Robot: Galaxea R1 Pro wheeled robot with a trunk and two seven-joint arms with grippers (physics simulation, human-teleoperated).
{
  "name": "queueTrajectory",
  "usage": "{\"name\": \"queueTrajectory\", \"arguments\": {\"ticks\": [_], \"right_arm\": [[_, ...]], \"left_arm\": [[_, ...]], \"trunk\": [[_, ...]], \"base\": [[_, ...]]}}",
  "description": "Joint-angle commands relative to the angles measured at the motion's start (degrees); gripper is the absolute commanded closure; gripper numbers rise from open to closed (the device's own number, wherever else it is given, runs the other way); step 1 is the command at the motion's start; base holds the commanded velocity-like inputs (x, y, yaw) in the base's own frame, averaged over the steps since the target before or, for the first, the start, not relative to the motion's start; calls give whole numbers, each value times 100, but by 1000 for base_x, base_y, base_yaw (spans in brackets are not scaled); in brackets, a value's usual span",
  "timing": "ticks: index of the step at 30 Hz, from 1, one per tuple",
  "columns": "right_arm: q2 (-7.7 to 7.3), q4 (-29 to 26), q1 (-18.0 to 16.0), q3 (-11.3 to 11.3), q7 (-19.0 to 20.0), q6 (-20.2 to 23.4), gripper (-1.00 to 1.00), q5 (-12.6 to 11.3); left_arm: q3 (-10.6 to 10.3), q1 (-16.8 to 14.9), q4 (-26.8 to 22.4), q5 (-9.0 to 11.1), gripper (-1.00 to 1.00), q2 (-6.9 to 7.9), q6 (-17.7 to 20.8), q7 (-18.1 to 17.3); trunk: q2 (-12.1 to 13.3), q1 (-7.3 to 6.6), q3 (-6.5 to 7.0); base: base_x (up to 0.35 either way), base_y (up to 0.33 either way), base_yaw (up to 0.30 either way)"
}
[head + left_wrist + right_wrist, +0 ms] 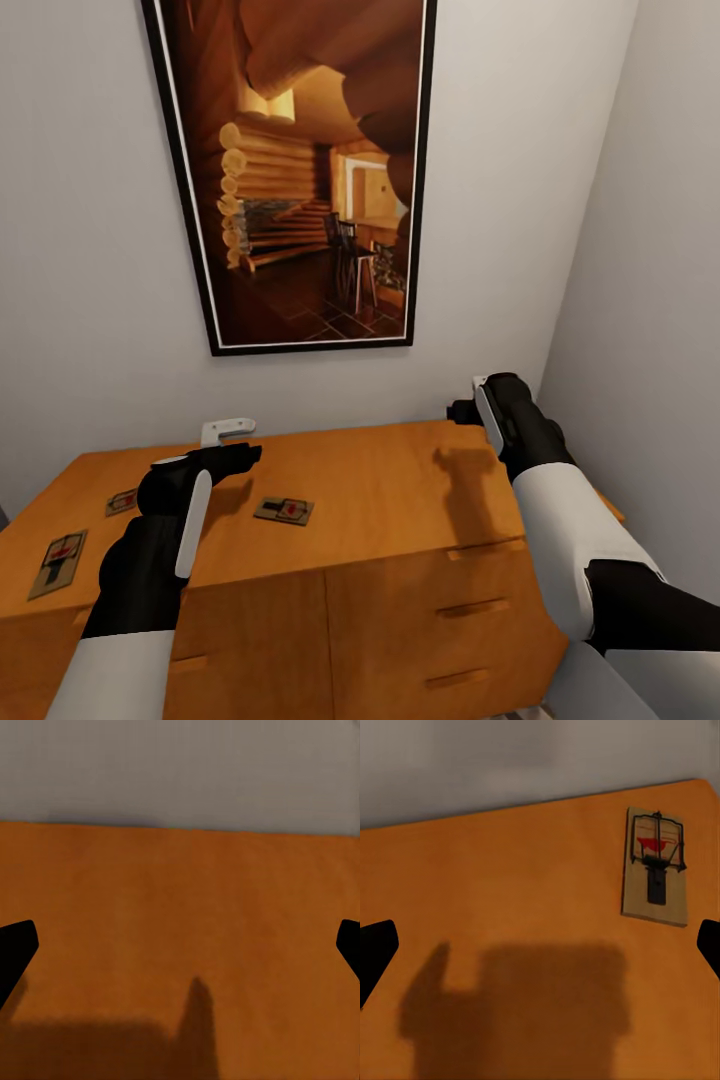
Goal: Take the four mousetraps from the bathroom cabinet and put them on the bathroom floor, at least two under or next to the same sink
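The cabinet stands against the wall, its flat orange-brown top facing me. Four mousetraps lie on it: one near the middle, one further left, one by the front left edge, and one near the right rear corner. My left gripper hovers open over the back of the top, between the left and middle traps. Its wrist view shows bare wood between the spread fingertips. My right gripper is open above the top's right rear. Its wrist view shows the fourth mousetrap near the cabinet's corner, off to one side of the fingertips.
A large framed picture hangs on the grey wall behind the cabinet. A second wall closes in on the right, forming a corner. Drawer fronts with slim bar handles face me below the top.
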Motion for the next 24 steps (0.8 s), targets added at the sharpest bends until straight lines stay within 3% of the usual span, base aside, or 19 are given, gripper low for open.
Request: {"name": "queueTrajectory", "arguments": {"ticks": [1, 9, 10, 14, 24], "right_arm": [[0, -1, -5, -22, 26, 23, -100, 58], [-213, 19, -5, -32, -18, 21, -100, 43], [-358, 33, -5, -51, -23, 19, -100, 33], [-589, 112, -5, -204, 8, 18, -100, 10], [-665, 143, -3, -348, -26, 70, -100, 5]], "left_arm": [[5, -5, -5, 5, -100, -5, 26, 14], [5, -5, -4, 5, -100, -8, 26, 14], [5, -5, -4, 5, -100, -9, 26, 14], [5, -5, -4, 11, -100, -9, 26, 8], [5, -5, 0, 18, -100, -15, 26, 6]], "trunk": [[-4, 0, -7], [-4, 0, -7], [-4, 0, -7], [-4, 0, -7], [-4, 0, -7]], "base": [[34, 0, 0], [13, 0, 0], [3, 0, 0], [1, 0, 0], [28, 0, 0]]}}
